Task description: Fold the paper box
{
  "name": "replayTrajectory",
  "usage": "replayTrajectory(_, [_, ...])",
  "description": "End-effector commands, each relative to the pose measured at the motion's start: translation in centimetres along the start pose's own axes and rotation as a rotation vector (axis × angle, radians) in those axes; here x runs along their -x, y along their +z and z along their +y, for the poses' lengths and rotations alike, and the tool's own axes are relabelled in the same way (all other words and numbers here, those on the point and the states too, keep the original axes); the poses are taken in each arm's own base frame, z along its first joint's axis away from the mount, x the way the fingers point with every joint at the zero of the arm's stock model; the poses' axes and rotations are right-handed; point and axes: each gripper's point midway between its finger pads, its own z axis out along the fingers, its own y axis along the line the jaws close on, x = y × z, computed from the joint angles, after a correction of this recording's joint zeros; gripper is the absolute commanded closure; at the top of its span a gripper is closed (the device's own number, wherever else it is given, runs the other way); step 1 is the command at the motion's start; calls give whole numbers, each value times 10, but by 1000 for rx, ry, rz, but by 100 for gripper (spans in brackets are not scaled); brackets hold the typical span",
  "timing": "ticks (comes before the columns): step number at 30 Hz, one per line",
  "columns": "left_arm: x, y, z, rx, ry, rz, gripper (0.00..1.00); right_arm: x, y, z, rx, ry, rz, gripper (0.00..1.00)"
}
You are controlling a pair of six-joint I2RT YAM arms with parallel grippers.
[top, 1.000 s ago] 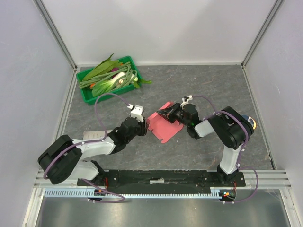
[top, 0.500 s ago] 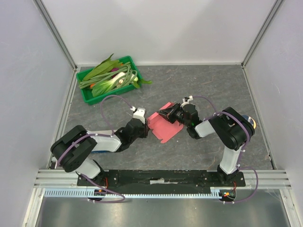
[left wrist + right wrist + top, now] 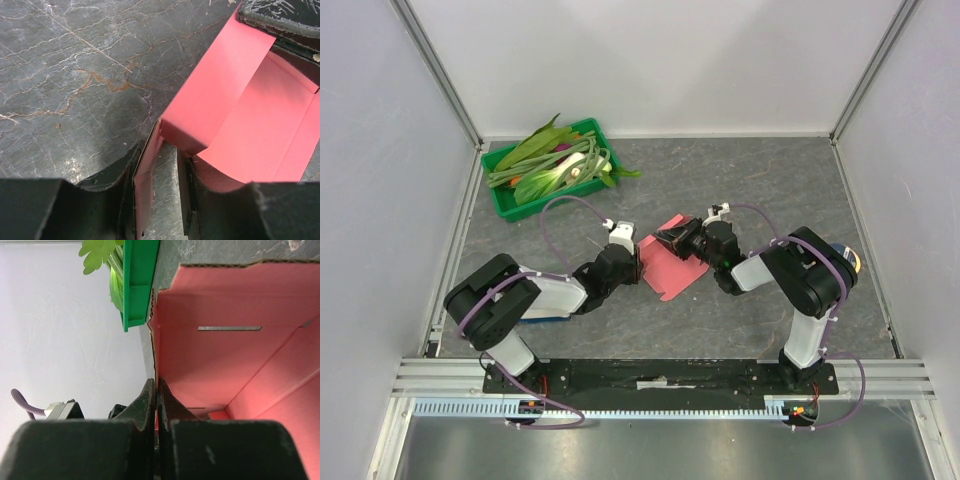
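Lying near the middle of the grey marbled worktop [image 3: 750, 180], the paper box [image 3: 667, 272] is a pink-red die-cut sheet, partly folded, with an arm on each side.

The left arm [image 3: 555, 292] is folded low, its elbow at the near left and its forearm reaching right to the box's left edge. The left fingers [image 3: 122, 200] are spread. An upright side flap stands between them, close against one finger, with bare worktop showing between the flap and the other.

The right arm [image 3: 790, 265] bends at the right and points left towards the box's far corner, its wrist rolled onto its side. The right fingers [image 3: 145, 405] are pressed together, pinching the thin edge of a raised panel. A narrow slot [image 3: 229, 328] is cut in the panel behind.

A green tray [image 3: 502, 200] of leafy vegetables sits at the far left corner, well apart from the box.

From above, the right fingers cover the box's far corner. A flat blue-edged thing [image 3: 548, 319] is mostly hidden under the left arm. A round yellow-and-blue thing [image 3: 849, 260] peeks out behind the right arm, and I cannot tell what it is.
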Motion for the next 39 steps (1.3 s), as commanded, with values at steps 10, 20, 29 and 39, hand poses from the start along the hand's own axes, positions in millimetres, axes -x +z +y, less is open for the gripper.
replayTrajectory(10, [-2, -63, 1, -132, 10, -34, 53, -12, -1, -9, -21, -33, 40, 100])
replayTrajectory(20, [11, -84, 51, 129, -165, -63, 72, -14, -2, -7, -14, -36, 47, 100])
replayTrajectory(29, [43, -50, 36, 82, -136, -92, 76, -13, 0, -7, -17, -34, 47, 100])
replayTrajectory(39, [36, -34, -29, -257, -120, -57, 89, -11, -2, -7, -17, -21, 30, 100])
